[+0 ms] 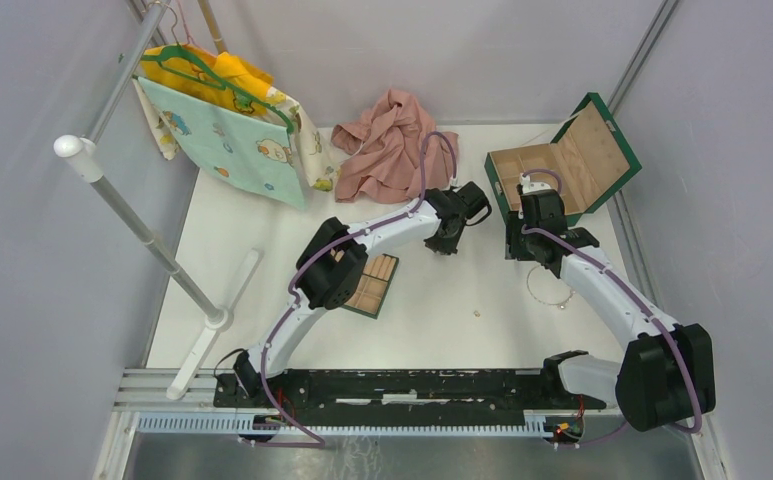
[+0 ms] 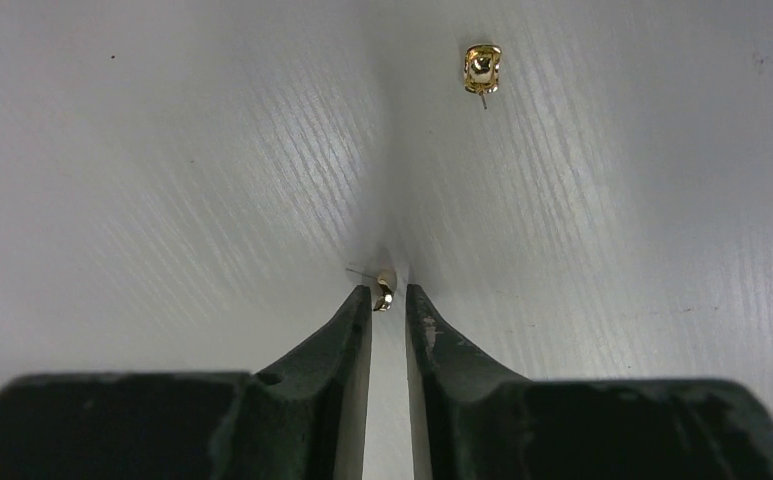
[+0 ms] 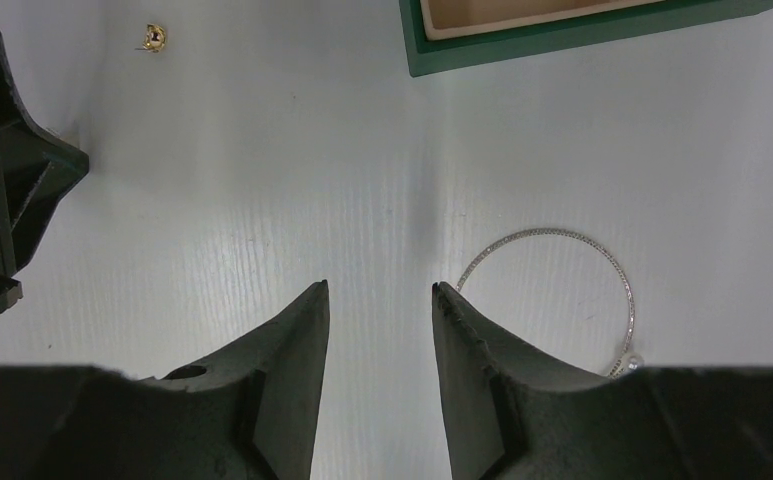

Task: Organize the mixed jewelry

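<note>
White worktop (image 1: pixel 442 320), sorting seemingly barely begun: left end effector (image 2: pixel 389 290), narrowly apart, brackets a small gold stud earring (image 2: pixel 383 292). Right end effector (image 3: pixel 380 288), apart and empty, hovers by the thin silvery wire loop (image 3: pixel 552 231), lying loose.

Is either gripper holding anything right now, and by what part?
Right gripper: nothing, jaws open. Left gripper: a gold stud earring sits between its tips, against one finger, post sticking out; whether it is pinched cannot be told.
</note>
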